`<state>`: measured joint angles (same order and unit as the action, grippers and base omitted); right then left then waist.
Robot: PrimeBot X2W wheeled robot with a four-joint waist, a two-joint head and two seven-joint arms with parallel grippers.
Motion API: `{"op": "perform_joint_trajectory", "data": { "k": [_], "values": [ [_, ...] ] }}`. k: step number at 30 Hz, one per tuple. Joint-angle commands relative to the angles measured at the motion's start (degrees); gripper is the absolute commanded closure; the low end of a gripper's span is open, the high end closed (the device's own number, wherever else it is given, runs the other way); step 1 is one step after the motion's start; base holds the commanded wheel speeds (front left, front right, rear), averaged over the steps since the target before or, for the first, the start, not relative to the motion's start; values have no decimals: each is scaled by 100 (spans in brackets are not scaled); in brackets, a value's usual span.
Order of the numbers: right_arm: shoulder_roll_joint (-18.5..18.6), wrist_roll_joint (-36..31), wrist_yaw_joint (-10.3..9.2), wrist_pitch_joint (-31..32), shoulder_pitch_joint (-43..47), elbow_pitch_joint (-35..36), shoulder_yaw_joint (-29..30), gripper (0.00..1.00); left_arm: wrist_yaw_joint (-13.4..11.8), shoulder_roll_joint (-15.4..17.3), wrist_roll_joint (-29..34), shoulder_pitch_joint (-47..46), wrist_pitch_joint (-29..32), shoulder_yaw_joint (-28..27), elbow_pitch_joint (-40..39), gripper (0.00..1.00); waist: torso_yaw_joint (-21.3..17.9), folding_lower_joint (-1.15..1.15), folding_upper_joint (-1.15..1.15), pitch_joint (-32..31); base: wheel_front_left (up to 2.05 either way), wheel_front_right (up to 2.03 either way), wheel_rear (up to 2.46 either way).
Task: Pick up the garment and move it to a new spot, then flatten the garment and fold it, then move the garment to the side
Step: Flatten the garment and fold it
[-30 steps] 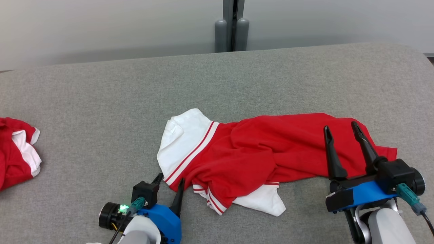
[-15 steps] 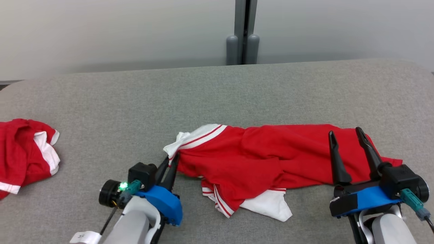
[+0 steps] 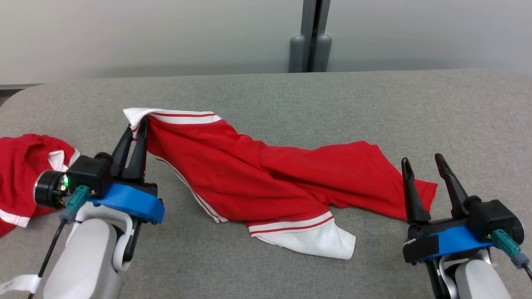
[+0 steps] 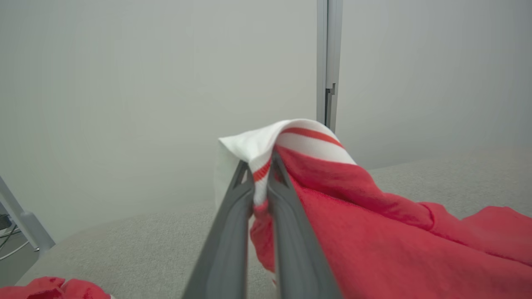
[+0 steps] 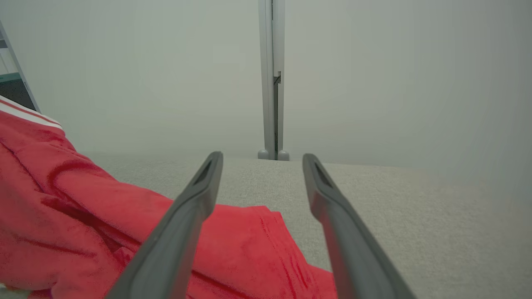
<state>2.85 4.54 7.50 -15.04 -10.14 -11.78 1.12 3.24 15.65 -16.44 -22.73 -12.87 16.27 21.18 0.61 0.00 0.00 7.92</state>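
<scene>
Pinching the white striped corner of one red garment point(image 3: 270, 182), the left claw point(image 3: 137, 126) is clamping it with jaws nearly together, raised at ten o'clock over the grey surface point(image 3: 266, 95), while the rest is trailing down toward four o'clock. The right claw point(image 3: 421, 158) is hovering wide open and empty by that far end. A second red garment point(image 3: 20, 166) is lying at nine o'clock: two garments, two claws.

Lab-like room; grey padded table point(image 3: 266, 95); bare partition wall point(image 3: 166, 33).
</scene>
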Motion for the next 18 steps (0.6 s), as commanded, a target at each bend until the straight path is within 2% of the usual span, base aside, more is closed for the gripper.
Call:
{"op": "perform_joint_trajectory", "data": {
  "k": [1, 11, 18],
  "values": [
    [8, 12, -1, -24, -68, 5, 9, 0, -25, 80, -4, -120, 68, -38, -115, 100, -44, 0, 0, 54, 0, 0, 0],
    [8, -59, -1, -23, -369, 69, 71, 0, 37, 431, 115, -1028, 483, -72, -529, 100, -483, 0, 0, 668, 0, 0, 0],
    [8, -25, -1, -23, -630, 100, 45, 0, 133, 677, 149, -1951, 593, -144, 71, 100, -928, 0, 0, 1155, 0, 0, 0]
  ]
}}
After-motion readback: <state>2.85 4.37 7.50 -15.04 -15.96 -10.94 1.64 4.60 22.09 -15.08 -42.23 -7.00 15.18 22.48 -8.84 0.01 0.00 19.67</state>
